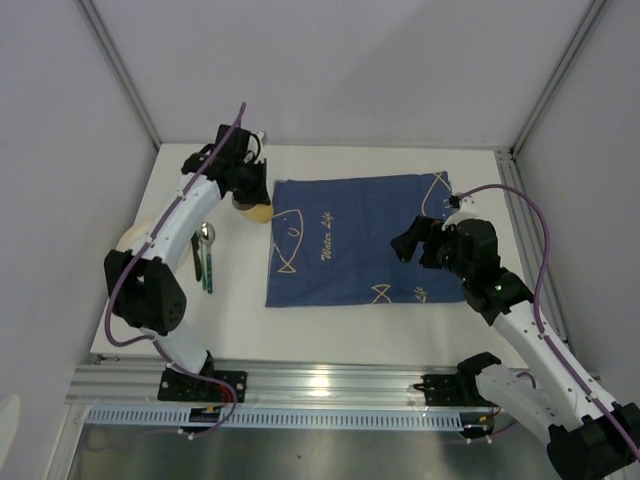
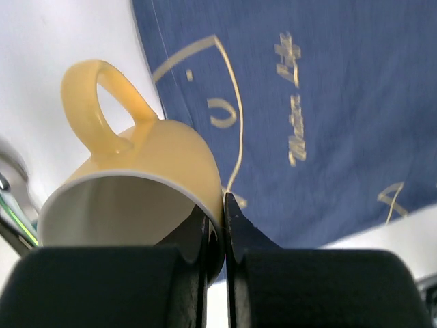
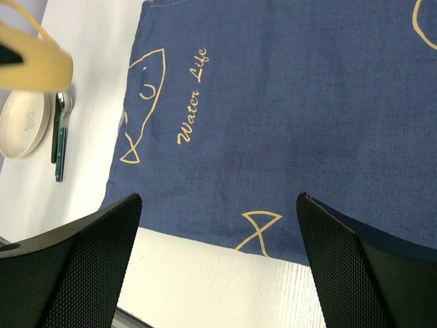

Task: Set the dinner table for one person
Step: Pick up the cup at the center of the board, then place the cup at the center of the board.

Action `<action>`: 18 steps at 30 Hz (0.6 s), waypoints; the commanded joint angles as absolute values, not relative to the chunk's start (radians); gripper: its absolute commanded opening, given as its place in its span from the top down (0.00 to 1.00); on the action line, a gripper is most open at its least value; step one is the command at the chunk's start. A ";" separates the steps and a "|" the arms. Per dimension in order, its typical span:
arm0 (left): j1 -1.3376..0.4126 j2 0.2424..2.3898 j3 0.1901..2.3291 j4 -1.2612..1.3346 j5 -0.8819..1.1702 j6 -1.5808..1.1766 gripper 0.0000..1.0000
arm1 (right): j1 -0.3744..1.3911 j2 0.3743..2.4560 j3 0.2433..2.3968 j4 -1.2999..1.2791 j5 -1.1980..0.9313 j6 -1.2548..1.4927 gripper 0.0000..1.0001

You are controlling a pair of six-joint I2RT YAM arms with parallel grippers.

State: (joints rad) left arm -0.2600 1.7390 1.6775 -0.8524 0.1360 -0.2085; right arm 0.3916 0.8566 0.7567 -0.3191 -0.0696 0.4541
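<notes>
A: What does the left gripper have between its jaws?

B: The jaws are clenched on the wall of the yellow cup, one finger inside the mouth and one outside. The handle points away from the wrist, so the rim is the part that was free to pinch.

A: Is the cup already set down?

B: It seems not. It hangs tilted at the far left corner of the blue cloth, with its mouth toward the wrist camera. It looks lifted, and its bottom touches nothing.

A: And the dinner table itself?

B: It is the white top that bears everything. The cloth lies about in its middle, and bare white strips show on the left and along the near edge.

A: Why does the right gripper stay apart from this?

B: Its jaws are spread wide and nothing is in them. It hovers above the near right part of the cloth, well apart from the cup, probably to leave room for the left arm.

A: What is left to do?

B: A pale plate, a spoon and a green-handled piece lie on the bare table left of the cloth. Judging from this, the place is not yet laid.
</notes>
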 commanded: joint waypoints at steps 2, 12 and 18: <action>-0.346 1.534 1.531 -0.798 0.146 -0.169 0.99 | 0.397 0.853 0.779 -0.279 -0.086 0.448 0.01; -0.590 1.417 1.332 -0.788 0.046 -0.213 1.00 | 0.402 0.844 0.776 -0.287 -0.083 0.457 0.01; -0.704 1.373 1.241 -0.778 0.005 -0.229 0.99 | 0.403 0.831 0.778 -0.293 -0.063 0.456 0.00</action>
State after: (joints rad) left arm -0.6598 1.4467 1.2640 -0.8375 0.0391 -0.2119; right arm 0.3981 0.8528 0.7567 -0.3172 -0.0727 0.4553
